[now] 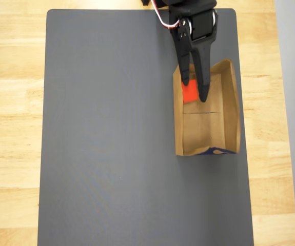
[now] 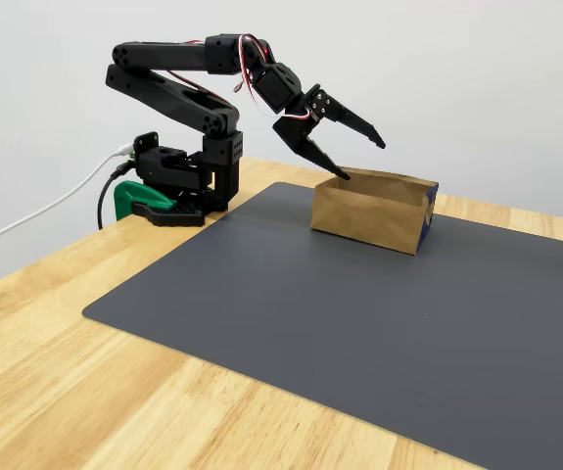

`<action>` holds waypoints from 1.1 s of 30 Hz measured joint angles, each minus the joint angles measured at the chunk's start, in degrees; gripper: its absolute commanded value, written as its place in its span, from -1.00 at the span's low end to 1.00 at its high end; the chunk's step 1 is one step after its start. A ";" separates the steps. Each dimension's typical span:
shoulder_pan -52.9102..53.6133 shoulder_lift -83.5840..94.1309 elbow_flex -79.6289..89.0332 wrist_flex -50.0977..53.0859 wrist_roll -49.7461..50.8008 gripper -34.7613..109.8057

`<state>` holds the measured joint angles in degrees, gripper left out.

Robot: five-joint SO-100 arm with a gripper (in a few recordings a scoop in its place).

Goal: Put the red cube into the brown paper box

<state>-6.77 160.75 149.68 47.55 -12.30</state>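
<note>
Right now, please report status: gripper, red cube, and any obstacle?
Gripper open, above box's near end. Red cube inside the brown paper box, between the fingers. Nothing in the way on the grey mat.

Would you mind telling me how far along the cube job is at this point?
Nearly done, it seems. In the overhead view the cube sits inside the box, at the end nearest the arm. The gripper hangs open above that end, its fingers spread in the fixed view, so the cube looks released. Whether it rests flat on the floor is hard to tell. Left: pulling the arm back clear of the box.
</note>
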 measured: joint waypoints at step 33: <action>20.74 19.25 1.58 21.80 2.55 -0.52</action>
<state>13.97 180.00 151.26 69.35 -9.76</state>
